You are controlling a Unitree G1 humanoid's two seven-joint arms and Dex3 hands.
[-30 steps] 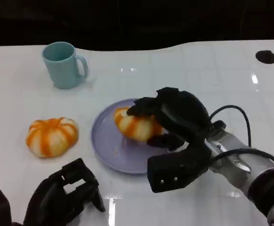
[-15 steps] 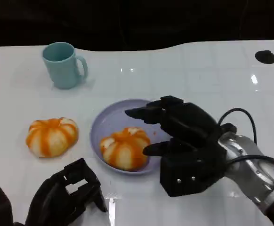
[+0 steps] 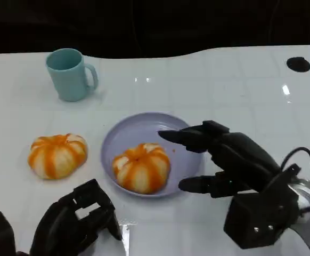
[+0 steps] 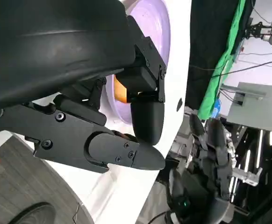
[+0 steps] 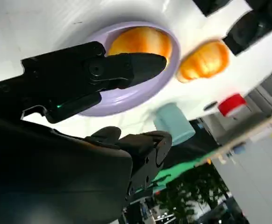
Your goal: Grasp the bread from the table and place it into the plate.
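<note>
A round orange-and-white bread (image 3: 141,167) (image 5: 140,42) lies in the lavender plate (image 3: 136,130) (image 5: 145,91), toward its near side. My right hand (image 3: 224,160) hovers just right of the plate with fingers spread and nothing in them, clear of the bread. A second bread (image 3: 57,154) (image 5: 205,60) of the same kind sits on the table left of the plate. My left hand (image 3: 72,224) rests low at the near left, fingers curled in on nothing. In the left wrist view the plate (image 4: 150,28) and a sliver of bread (image 4: 121,91) show past my fingers.
A light blue mug (image 3: 68,74) (image 5: 173,123) stands at the back left. The white table (image 3: 240,90) has dark round holes at its far right (image 3: 297,64) and far left. Its curved far edge meets a black background.
My right hand carried the bread over the plate, let it drop onto the near side, then drew back right and toward me with fingers spread. The left hand stayed put.
</note>
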